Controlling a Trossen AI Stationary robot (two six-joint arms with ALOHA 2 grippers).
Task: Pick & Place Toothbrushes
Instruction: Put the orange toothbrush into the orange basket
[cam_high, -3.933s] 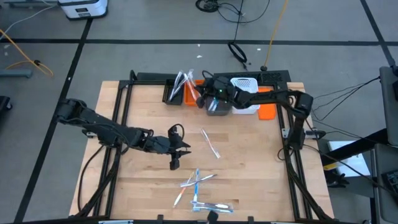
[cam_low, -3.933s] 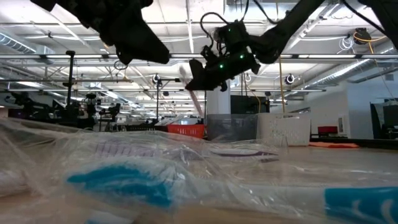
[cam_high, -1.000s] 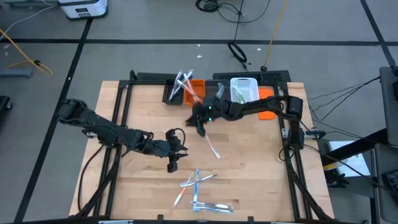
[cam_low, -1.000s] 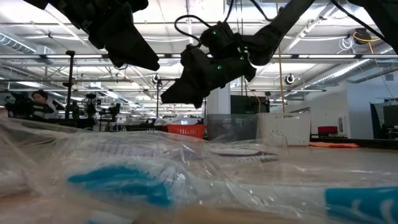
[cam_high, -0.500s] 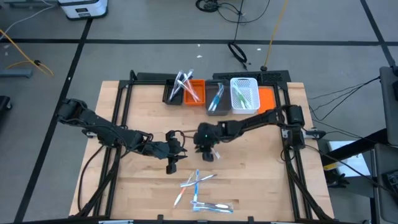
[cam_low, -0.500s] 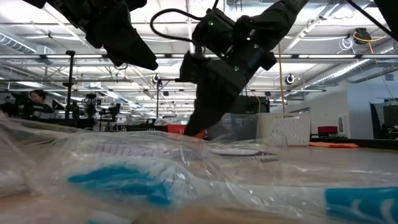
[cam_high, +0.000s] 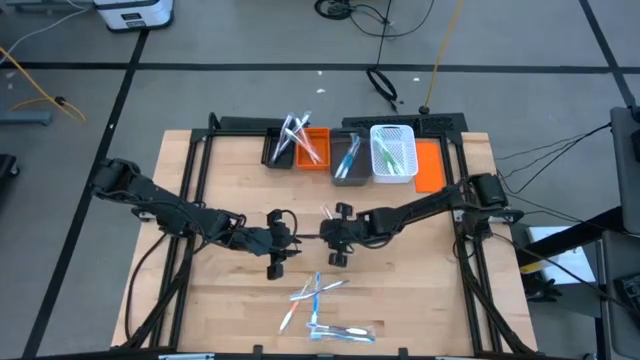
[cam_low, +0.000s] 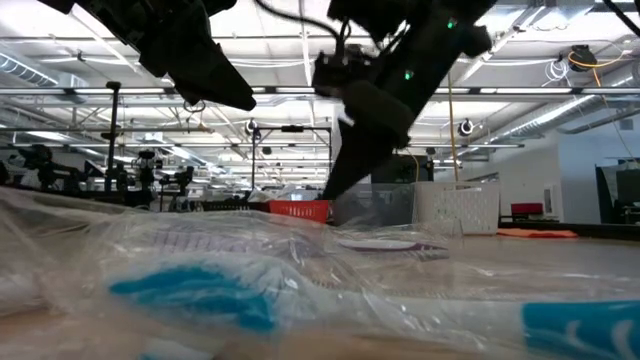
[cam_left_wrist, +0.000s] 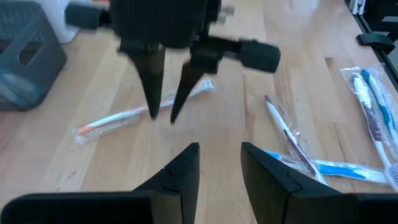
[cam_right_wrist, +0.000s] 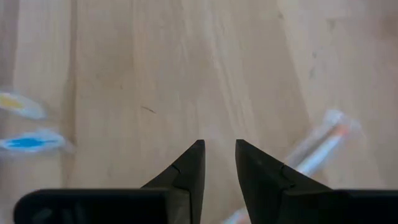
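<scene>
To take the wrapped white toothbrush with the orange end (cam_left_wrist: 140, 116) lying mid-frame on the pale wooden worktop (cam_high: 420, 270), the right gripper (cam_left_wrist: 163, 109) should come straight down astride the thin stick and close across it, not along it. Its fingers stand part-way open, empty, tips several centimetres above the table and off to one side of the toothbrush. The left gripper (cam_left_wrist: 219, 163) waits beside it at centre-left, slightly open, holding nothing. More wrapped toothbrushes (cam_high: 318, 300) lie at lower centre.
</scene>
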